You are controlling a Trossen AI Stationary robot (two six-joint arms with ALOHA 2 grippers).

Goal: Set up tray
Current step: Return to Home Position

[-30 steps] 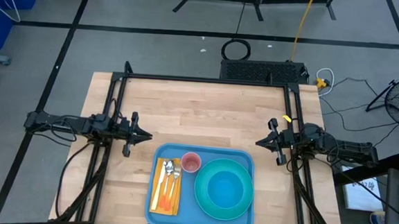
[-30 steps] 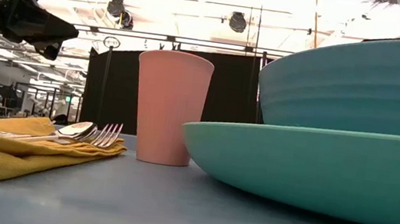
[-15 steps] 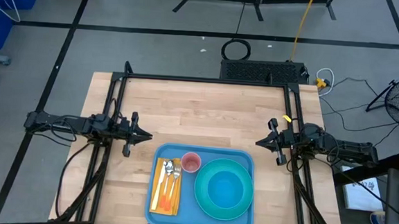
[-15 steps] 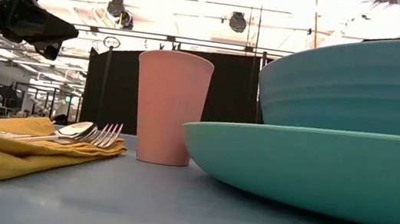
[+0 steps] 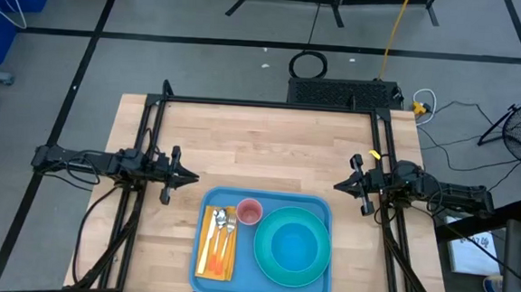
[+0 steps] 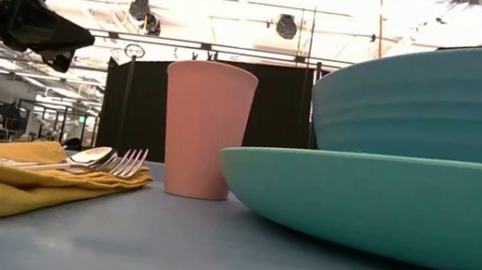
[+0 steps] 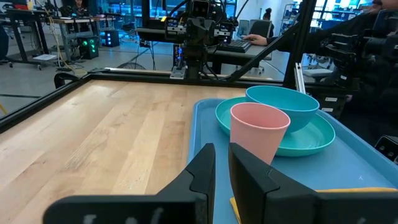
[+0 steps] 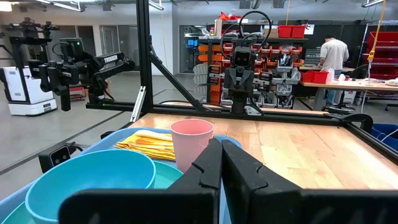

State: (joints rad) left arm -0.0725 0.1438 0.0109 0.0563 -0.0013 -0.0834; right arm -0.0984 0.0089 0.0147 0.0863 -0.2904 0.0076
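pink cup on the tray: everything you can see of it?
The pink cup is a plain matte tumbler, plastic-looking, tapering slightly to its base, no handle. It stands upright and looks empty on the blue tray, near the edge facing the table's middle, between the yellow napkin and the teal plate. Whether it touches the plate's rim cannot be told. Neither the left tool nor the right tool touches it.

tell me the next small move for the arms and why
Probably just park both arms: the tray already holds napkin with cutlery, cup, bowl on plate; left gripper and right gripper hang clear of it, the left's jaws slightly open, the right's shut, both empty.
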